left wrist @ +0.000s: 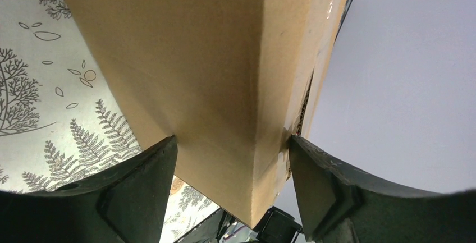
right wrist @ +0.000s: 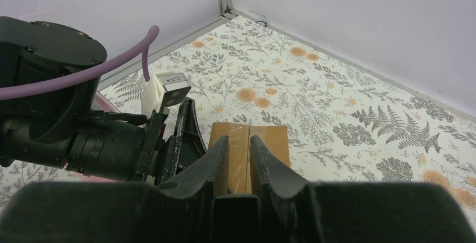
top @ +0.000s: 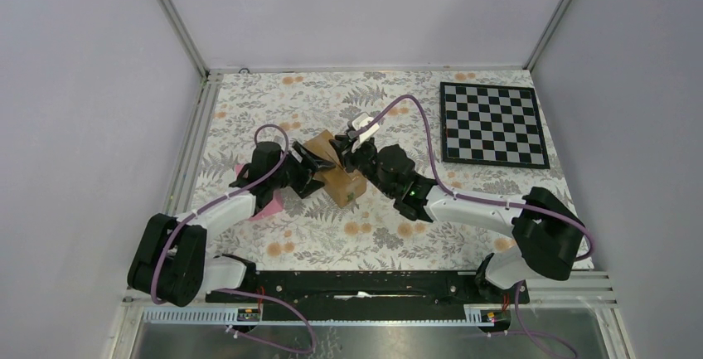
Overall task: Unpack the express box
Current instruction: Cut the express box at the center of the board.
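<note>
Both black 2-finger grippers meet mid-desk at the small brown cardboard express box (top: 336, 170): the left gripper (left wrist: 230, 150) is closing around its corner from the left edge side, while the right gripper (right wrist: 239, 152), fingers nearly together, hangs directly over its taped seam.

Express box (left wrist: 191, 80): brown cardboard, matt, smooth faces; glossy clear tape strip along top seam; corrugated edge shows at one flap
Left gripper (left wrist: 230, 170): black plastic fingers (left wrist: 140, 181), matt, finely grained
Right gripper (right wrist: 239, 159): black matt plastic, faint layered ridges on surface
Table cover (top: 390, 235): floral-print sheet, looks like cloth, matt
Checkerboard (top: 493, 123): smooth, slight sheen
Cables (top: 423, 131): purple, smooth, look rubbery
Frame rails (top: 176, 17): pale metal, satin
Walls (top: 365, 11): plain, matt
</note>
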You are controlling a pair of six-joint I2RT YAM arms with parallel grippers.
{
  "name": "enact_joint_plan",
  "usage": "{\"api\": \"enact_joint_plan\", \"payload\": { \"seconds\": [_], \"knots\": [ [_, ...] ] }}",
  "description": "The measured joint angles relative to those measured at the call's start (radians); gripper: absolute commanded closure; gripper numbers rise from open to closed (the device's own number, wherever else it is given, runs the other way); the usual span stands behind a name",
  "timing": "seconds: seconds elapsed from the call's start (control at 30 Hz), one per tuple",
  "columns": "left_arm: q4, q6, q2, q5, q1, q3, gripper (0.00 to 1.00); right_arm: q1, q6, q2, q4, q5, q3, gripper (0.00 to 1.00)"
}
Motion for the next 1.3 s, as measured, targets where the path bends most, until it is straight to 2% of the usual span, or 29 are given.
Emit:
{"api": "enact_joint_plan", "payload": {
  "seconds": [0.2,0.5,0.63,0.7,0.73,0.77,0.83,0.9,1.1,1.3],
  "knots": [
    [0.100,-0.057,-0.001,-0.002,0.000,-0.055,0.55,-0.002,0.023,-0.006,-0.037,-0.003,0.006,1.00],
    [0.142,-0.114,-0.019,-0.060,-0.046,-0.082,0.78,-0.003,0.068,-0.026,-0.153,0.000,0.049,1.00],
    [0.132,-0.126,-0.029,-0.089,-0.063,-0.081,0.82,-0.003,0.069,-0.026,-0.199,0.003,0.072,1.00],
    [0.118,-0.130,-0.032,-0.103,-0.071,-0.075,0.74,-0.003,0.069,-0.026,-0.218,0.006,0.080,1.00],
    [0.106,-0.130,-0.034,-0.110,-0.075,-0.069,0.60,-0.003,0.069,-0.026,-0.226,0.007,0.084,1.00],
    [0.091,-0.129,-0.035,-0.117,-0.080,-0.060,0.51,-0.003,0.069,-0.026,-0.235,0.010,0.089,1.00],
    [0.058,-0.125,-0.035,-0.129,-0.089,-0.041,0.41,-0.003,0.068,-0.026,-0.245,0.013,0.092,1.00],
    [-0.007,-0.117,-0.035,-0.151,-0.093,0.005,0.37,-0.003,0.061,-0.027,-0.241,0.011,0.092,1.00],
    [-0.257,-0.049,-0.019,-0.251,-0.090,0.222,0.36,0.002,0.046,-0.028,-0.239,-0.024,0.084,1.00],
    [-0.404,0.041,0.042,-0.275,-0.090,0.341,0.22,0.003,0.031,-0.028,-0.198,-0.054,0.064,1.00]
  ]
}}
